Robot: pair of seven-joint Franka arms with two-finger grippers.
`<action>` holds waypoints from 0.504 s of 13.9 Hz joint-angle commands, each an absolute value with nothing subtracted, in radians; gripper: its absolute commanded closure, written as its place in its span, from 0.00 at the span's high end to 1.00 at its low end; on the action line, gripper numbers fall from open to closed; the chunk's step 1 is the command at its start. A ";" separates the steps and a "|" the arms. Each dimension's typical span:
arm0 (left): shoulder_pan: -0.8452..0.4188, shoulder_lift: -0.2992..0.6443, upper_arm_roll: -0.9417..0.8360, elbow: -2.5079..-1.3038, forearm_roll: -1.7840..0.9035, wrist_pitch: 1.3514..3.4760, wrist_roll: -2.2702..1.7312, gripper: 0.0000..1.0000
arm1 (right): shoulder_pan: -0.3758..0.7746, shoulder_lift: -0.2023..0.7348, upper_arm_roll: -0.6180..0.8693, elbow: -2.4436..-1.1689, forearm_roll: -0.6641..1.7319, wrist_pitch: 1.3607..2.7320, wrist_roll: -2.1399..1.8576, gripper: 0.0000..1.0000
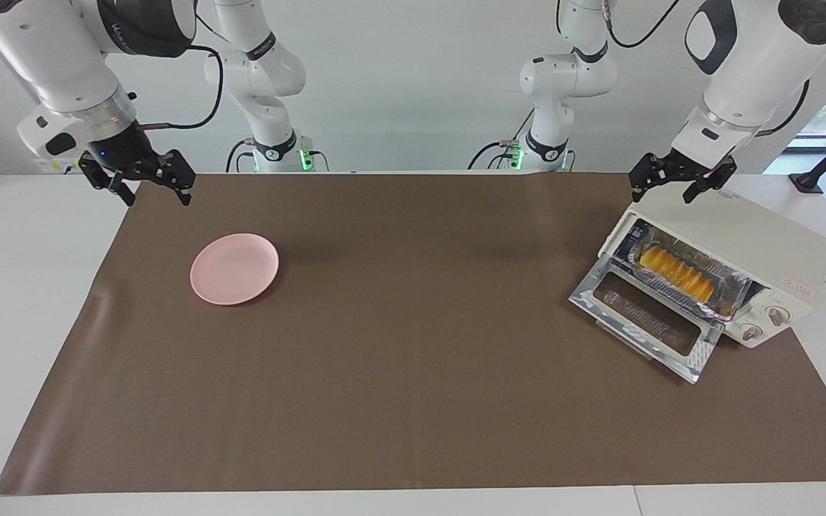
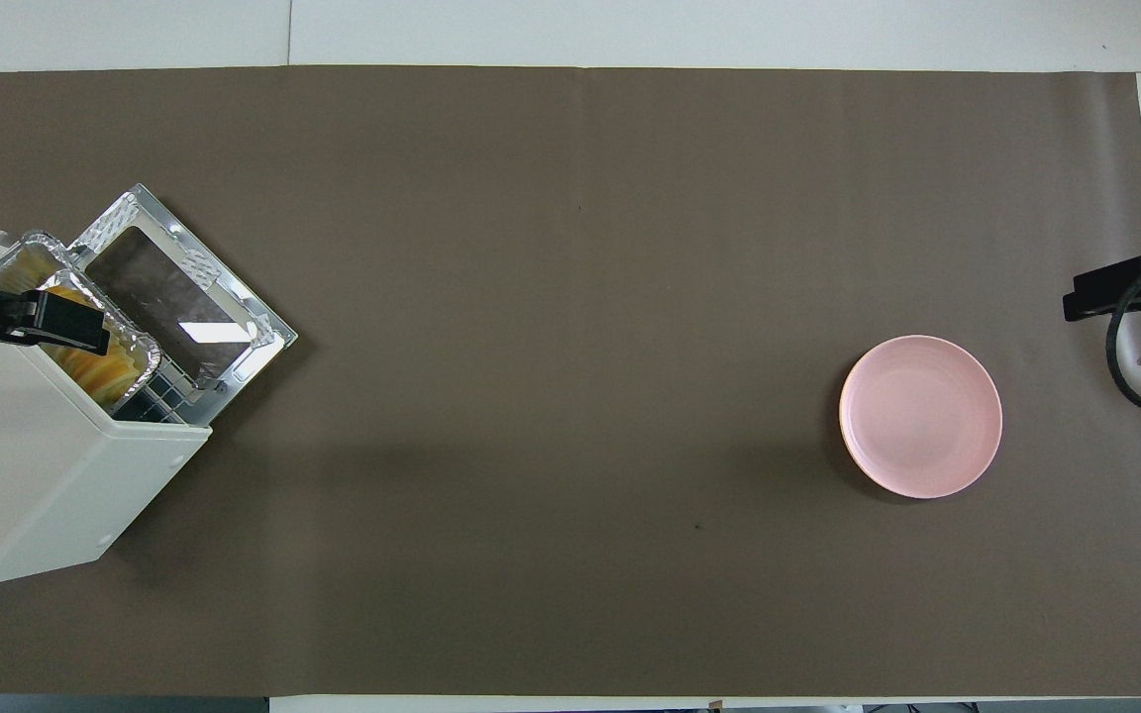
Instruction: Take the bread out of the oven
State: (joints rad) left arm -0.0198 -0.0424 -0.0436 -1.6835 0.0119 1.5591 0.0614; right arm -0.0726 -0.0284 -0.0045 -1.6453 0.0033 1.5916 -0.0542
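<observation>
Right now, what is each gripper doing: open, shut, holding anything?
Left gripper: open, empty, over the cream-white toaster oven.
Right gripper: open, empty, up near the brown mat's short edge.

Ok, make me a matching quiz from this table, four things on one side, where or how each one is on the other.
Things:
1. yellow-orange sliced bread loaf
2. round pink plate
3. chrome-framed glass oven door
4. left end effector

States:
A. folded down open
B. over the cream-white toaster oven
C. bare on the brown mat
D. in a crinkled silver foil tray

Pairs: 1-D, 2-C, 3-A, 4-B
</observation>
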 commanded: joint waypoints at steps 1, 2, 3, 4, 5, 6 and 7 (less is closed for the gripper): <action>-0.002 -0.049 -0.057 -1.689 -0.002 1.574 0.066 1.00 | -0.087 -0.046 0.008 -1.661 -0.012 1.585 -0.075 1.00; -0.002 -0.048 -0.057 -1.689 -0.002 1.572 0.066 1.00 | -0.087 -0.046 0.008 -1.661 -0.012 1.585 -0.075 1.00; -0.005 -0.045 -0.055 -1.689 -0.002 1.572 0.066 1.00 | -0.087 -0.046 0.008 -1.661 -0.012 1.585 -0.077 1.00; -0.009 -0.043 -0.054 -1.686 -0.002 1.572 0.067 1.00 | -0.087 -0.046 0.008 -1.661 -0.012 1.585 -0.077 1.00; -0.012 -0.043 -0.052 -1.687 -0.002 1.574 0.064 1.00 | -0.087 -0.046 0.008 -1.661 -0.012 1.585 -0.077 1.00; -0.012 -0.040 -0.051 -1.686 0.006 1.574 0.064 1.00 | -0.087 -0.046 0.008 -1.661 -0.012 1.585 -0.075 1.00; -0.006 -0.032 -0.051 -1.677 0.006 1.581 0.060 1.00 | -0.087 -0.046 0.008 -1.661 -0.012 1.585 -0.075 1.00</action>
